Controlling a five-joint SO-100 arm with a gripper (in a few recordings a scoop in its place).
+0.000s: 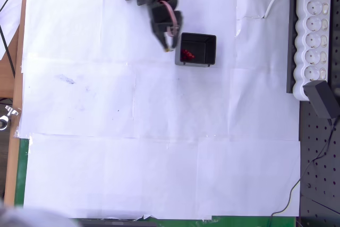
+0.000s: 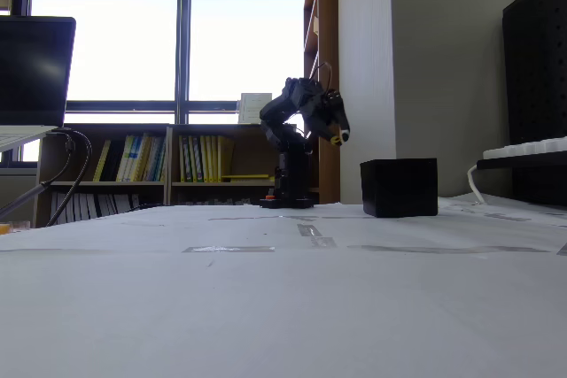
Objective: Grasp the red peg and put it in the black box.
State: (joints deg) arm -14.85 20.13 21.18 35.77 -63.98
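Black box (image 1: 208,43) holds red peg (image 1: 186,54); claw (image 1: 168,46) empty beside it.

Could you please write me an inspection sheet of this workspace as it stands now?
Surface: table covered in white paper sheets, faint smudges at overhead left.
Job's things: red peg lies inside the black box.
Clutter: nothing seen.
Tool: tool hangs beside the box, raised above the table in the fixed view; jaw state unclear.
Cables: white power strip with cord, black adapter.
Surroundings: windows, bookshelves.
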